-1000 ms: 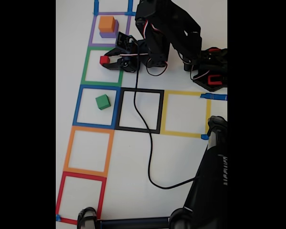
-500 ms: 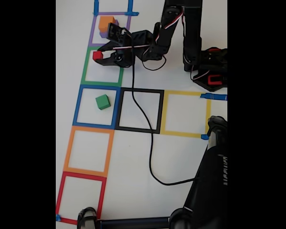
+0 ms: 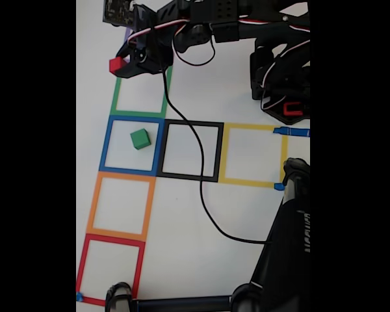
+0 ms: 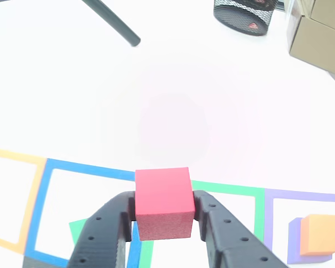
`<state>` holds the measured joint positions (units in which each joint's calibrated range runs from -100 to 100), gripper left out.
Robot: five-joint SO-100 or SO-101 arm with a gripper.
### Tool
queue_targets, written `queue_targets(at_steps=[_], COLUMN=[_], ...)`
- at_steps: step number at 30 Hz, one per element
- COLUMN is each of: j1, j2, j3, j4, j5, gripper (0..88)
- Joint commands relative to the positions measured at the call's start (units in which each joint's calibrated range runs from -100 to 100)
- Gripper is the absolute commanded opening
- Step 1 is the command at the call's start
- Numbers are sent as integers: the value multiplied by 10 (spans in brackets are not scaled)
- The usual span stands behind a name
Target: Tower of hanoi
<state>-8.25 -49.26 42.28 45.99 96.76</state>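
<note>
My gripper (image 3: pixel 119 65) is shut on the small red cube (image 3: pixel 117 64) and holds it raised over the top left corner of the green tape square (image 3: pixel 140 91). In the other view the red cube (image 4: pixel 163 202) sits clamped between the two black fingers (image 4: pixel 106 223). The green cube (image 3: pixel 140 138) lies inside the blue tape square (image 3: pixel 131 145); part of the green cube (image 4: pixel 77 230) shows behind the left finger. An orange cube (image 4: pixel 320 235) rests on the purple cube (image 4: pixel 294 241) inside the purple tape square (image 4: pixel 269 223). In the fixed view the arm hides that stack.
Black (image 3: pixel 191 151), yellow (image 3: pixel 252 155), orange (image 3: pixel 119 205) and red (image 3: pixel 110 269) tape squares mark the white table. A black cable (image 3: pixel 201 188) runs across the black square. The arm base (image 3: pixel 283 81) stands at the upper right. A black stand (image 3: pixel 283 253) fills the lower right.
The gripper has lifted the red cube up and to the left, from inside the green square to above its top left corner. The arm now covers the orange and purple cubes.
</note>
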Motion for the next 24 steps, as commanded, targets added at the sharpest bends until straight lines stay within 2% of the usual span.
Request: queue_targets(at_steps=[1, 9, 15, 18, 24], j1=[-59, -154, -182, -186, -177], j2=[-42, -31, -29, -41, -110], j3=[-181, -363, -380, -316, -45], j4=[188, 338, 353, 320, 129], j5=[-54, -99, -79, -52, 32], gripper=[46, 46, 48, 50, 50])
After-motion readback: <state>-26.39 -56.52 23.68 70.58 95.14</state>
